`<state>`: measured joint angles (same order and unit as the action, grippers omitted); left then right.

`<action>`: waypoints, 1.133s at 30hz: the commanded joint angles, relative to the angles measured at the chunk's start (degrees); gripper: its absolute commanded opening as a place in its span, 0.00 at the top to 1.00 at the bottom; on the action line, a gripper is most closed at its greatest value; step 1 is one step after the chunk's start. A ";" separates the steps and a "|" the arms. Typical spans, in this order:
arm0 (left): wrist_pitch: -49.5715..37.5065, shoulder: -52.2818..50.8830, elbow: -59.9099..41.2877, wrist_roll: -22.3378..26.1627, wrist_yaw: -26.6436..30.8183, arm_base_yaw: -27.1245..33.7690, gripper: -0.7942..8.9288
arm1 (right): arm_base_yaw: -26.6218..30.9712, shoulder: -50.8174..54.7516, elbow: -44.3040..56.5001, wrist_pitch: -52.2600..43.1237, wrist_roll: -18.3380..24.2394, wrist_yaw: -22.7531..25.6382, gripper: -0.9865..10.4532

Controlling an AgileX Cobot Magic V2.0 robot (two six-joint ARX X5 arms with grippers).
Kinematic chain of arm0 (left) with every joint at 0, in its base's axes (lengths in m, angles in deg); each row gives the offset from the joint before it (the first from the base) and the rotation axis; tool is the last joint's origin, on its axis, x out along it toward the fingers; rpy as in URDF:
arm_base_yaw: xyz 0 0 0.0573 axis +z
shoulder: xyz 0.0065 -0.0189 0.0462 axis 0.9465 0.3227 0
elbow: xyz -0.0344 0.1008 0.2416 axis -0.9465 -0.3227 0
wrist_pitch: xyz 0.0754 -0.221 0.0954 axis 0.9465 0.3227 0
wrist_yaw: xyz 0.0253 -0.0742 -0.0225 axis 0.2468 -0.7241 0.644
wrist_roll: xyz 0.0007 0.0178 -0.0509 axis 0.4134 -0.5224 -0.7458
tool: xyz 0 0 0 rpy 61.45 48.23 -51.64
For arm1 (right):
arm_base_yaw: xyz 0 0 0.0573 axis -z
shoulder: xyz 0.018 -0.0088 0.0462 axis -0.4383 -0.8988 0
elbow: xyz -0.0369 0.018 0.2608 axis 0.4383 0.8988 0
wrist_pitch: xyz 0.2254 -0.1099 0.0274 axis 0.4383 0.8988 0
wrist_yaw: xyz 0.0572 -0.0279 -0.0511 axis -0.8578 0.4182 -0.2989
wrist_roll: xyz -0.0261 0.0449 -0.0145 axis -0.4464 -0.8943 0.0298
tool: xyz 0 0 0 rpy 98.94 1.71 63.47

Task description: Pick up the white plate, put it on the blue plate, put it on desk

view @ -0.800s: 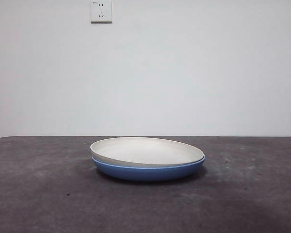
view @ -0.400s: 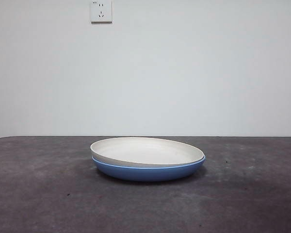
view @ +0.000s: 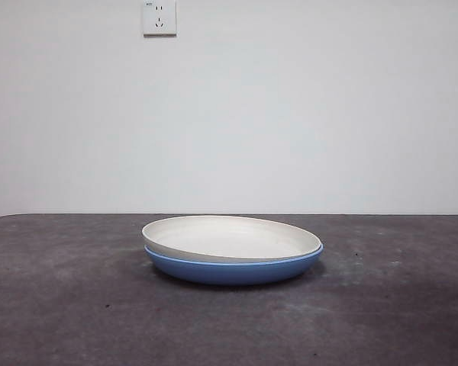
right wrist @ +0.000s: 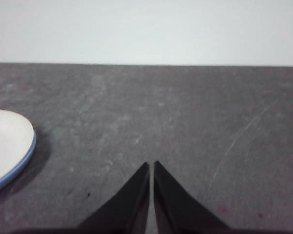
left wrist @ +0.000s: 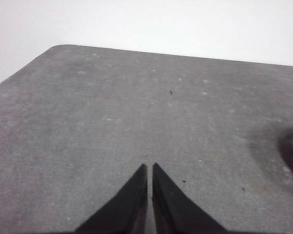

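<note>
Two plates sit nested, white plate (view: 230, 238) in blue plate (view: 237, 268); both grippers' fingers (left wrist: 149, 195) (right wrist: 150, 195) pressed together, empty. Lifting white could drag blue along the counter (view: 61, 305).

White plate (view: 237, 238) matte, cream; blue plate (view: 233, 270) smooth, slight sheen; desk (view: 69, 305) matte, mottled, scuffed.

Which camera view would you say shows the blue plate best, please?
The front view: the blue plate shows across its full width under the white plate. Both wrist views catch only a thin blue edge at the picture's border.
</note>
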<state>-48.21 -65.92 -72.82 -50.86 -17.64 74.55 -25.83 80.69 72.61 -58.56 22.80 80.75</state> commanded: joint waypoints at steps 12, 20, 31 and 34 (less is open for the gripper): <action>0.46 -0.11 -1.18 -0.52 -0.09 0.13 0.90 | 0.09 0.15 0.26 2.36 -2.03 0.07 0.91; 0.46 -0.11 -1.18 -0.52 -0.09 0.13 0.90 | 0.09 0.15 0.26 2.38 -2.03 0.07 0.91; 0.46 -0.11 -1.18 -0.52 -0.09 0.13 0.90 | 0.09 0.15 0.26 2.38 -2.03 0.07 0.91; 0.44 -0.11 -1.18 -0.52 -0.09 0.13 0.90 | 0.09 0.15 0.26 2.38 -2.03 0.07 0.91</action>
<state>-48.21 -65.92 -72.82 -50.86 -17.64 74.53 -25.83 80.69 72.59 -55.89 21.52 80.83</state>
